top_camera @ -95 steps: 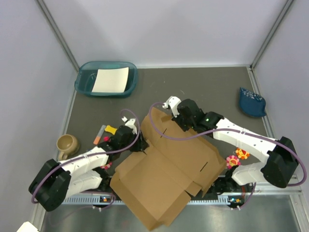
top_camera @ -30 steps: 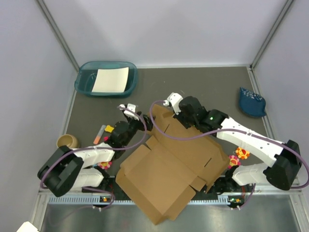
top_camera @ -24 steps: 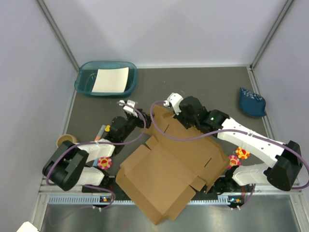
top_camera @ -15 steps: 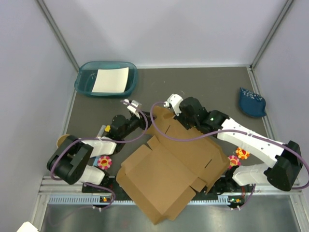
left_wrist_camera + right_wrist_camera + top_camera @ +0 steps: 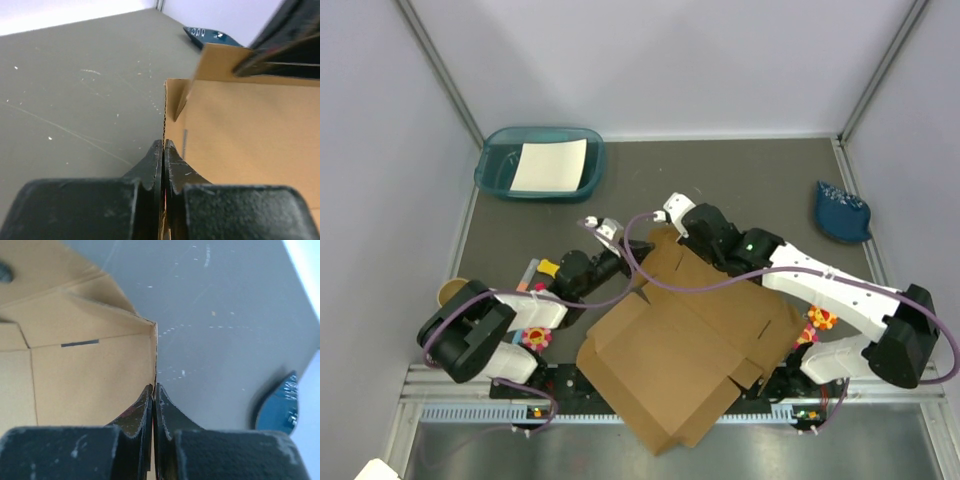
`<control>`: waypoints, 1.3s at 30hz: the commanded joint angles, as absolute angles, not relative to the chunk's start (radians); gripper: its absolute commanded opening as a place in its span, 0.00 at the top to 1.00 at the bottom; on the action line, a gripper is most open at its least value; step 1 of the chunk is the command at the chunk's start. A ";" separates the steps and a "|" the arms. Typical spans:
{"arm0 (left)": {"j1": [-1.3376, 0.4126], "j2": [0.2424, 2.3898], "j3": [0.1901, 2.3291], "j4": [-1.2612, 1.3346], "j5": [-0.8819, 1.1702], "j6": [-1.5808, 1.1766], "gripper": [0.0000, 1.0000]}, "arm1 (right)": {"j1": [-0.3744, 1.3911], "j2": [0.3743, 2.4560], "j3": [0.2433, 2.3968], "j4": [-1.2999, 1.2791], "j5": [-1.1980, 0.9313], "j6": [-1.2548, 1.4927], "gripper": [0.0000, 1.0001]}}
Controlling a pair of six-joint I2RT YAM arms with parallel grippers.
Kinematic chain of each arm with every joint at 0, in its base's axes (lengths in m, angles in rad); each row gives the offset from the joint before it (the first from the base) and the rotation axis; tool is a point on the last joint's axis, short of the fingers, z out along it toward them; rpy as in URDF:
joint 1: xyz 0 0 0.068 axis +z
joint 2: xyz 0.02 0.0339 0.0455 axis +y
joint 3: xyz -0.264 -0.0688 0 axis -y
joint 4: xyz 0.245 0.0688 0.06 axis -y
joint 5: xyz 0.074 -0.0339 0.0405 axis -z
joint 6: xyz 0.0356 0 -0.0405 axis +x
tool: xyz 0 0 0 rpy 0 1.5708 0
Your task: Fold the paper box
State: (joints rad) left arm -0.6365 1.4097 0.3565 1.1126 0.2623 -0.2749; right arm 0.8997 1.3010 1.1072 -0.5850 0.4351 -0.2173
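Observation:
The paper box point(image 5: 690, 340) is a large brown cardboard sheet, partly folded, lying in front of both arms. My left gripper point(image 5: 624, 262) is shut on the thin edge of an upright flap at the box's far left corner; in the left wrist view the corrugated edge point(image 5: 164, 115) runs straight into the closed fingertips point(image 5: 163, 145). My right gripper point(image 5: 692, 232) is shut on the top edge of the far flap. In the right wrist view that flap's edge point(image 5: 155, 355) disappears between the closed fingers point(image 5: 155, 388), with the box's inside point(image 5: 90, 375) to the left.
A teal tray point(image 5: 496, 170) holding a white sheet point(image 5: 550, 165) stands at the back left. A dark blue object point(image 5: 842, 212) lies at the far right. A tan mug point(image 5: 450, 292), coloured markers point(image 5: 535, 272) and flower toys point(image 5: 533, 337) sit by the left arm.
My left gripper swung right to the box's far left flap and closed on its edge. The box shifted slightly right and toward the back. The right gripper stayed shut on its flap.

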 commanded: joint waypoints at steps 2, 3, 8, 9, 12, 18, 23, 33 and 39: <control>-0.774 1.413 0.287 1.366 0.036 -0.187 1.00 | 0.936 1.351 1.178 -0.430 0.710 -0.308 1.00; -0.788 1.434 0.279 1.418 -0.021 -0.183 1.00 | 0.937 1.358 1.164 -0.404 0.751 -0.325 1.00; -0.845 1.603 0.241 1.666 -0.104 -0.196 1.00 | 0.954 1.355 1.102 -0.192 0.834 -0.440 1.00; -0.854 1.618 0.244 1.669 -0.110 -0.198 1.00 | 0.960 1.351 1.076 -0.164 0.842 -0.451 1.00; -0.876 1.654 0.252 1.671 -0.118 -0.187 0.98 | 0.977 1.324 0.994 -0.031 0.850 -0.497 1.00; -0.908 1.681 0.253 1.669 -0.117 -0.193 0.98 | 1.003 1.241 0.844 0.145 0.853 -0.511 1.00; -0.936 1.686 0.238 1.669 -0.101 -0.216 0.96 | 1.032 1.161 0.709 0.241 0.845 -0.517 1.00; -0.983 1.718 0.245 1.670 -0.068 -0.313 0.95 | 1.127 1.088 0.586 0.345 0.814 -0.525 1.00; -0.983 1.729 0.268 1.669 -0.120 -0.328 0.92 | 1.144 1.117 0.589 0.440 0.856 -0.698 1.00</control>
